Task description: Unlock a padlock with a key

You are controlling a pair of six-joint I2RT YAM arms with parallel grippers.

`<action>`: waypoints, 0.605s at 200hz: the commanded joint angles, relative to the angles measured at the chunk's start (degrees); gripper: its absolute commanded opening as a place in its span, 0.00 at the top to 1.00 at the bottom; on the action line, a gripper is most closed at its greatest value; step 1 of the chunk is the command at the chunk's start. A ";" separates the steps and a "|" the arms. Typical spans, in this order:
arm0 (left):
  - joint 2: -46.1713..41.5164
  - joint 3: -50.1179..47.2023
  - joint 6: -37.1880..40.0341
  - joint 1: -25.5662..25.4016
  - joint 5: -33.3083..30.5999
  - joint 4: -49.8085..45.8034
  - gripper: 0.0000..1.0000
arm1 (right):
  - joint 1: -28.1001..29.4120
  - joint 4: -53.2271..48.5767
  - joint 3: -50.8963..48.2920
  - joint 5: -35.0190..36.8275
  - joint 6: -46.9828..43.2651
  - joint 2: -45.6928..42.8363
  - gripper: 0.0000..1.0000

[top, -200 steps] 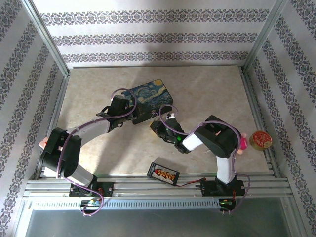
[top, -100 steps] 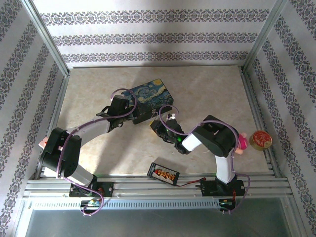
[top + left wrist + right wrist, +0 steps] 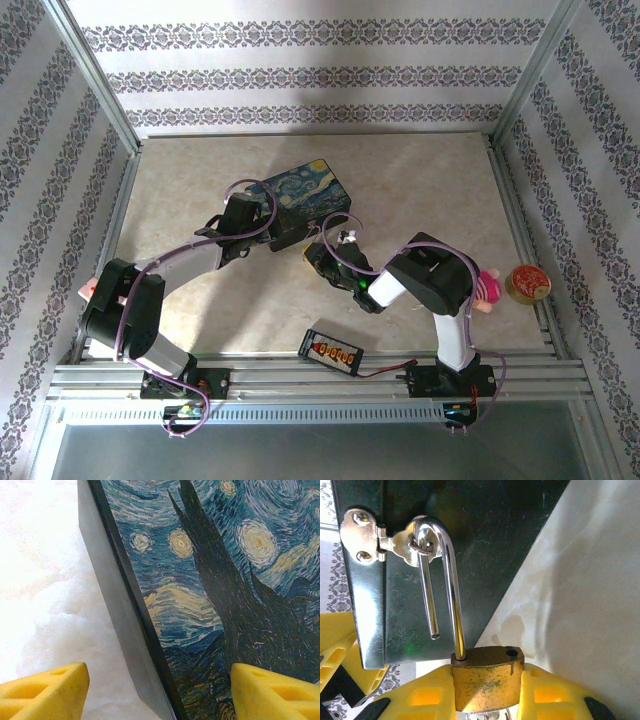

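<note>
Your right fingers (image 3: 555,695) squeeze the yellow body of the padlock (image 3: 487,677) from both sides, low in the right wrist view, just in front of the dark side of the box (image 3: 485,540). The padlock's shiny shackle (image 3: 451,580) is popped open: its short leg hangs free, out of the body, and its bend is hooked through the ring of the silver clasp (image 3: 395,542) on the box. Your left fingers (image 3: 45,690) are spread wide with nothing in them, one over the pale desk (image 3: 40,580) and one over the swirly blue lid (image 3: 210,580), with the box edge between them.
</note>
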 commanded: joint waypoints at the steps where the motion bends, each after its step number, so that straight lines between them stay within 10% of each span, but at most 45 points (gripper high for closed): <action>1: 0.93 -2.23 0.54 1.19 -2.03 -4.85 0.27 | -2.16 3.96 -0.89 5.22 0.97 0.44 0.96; 121: 1.16 -2.20 0.53 1.39 -1.32 -4.95 0.27 | -2.99 9.07 -1.51 5.53 3.90 2.95 0.95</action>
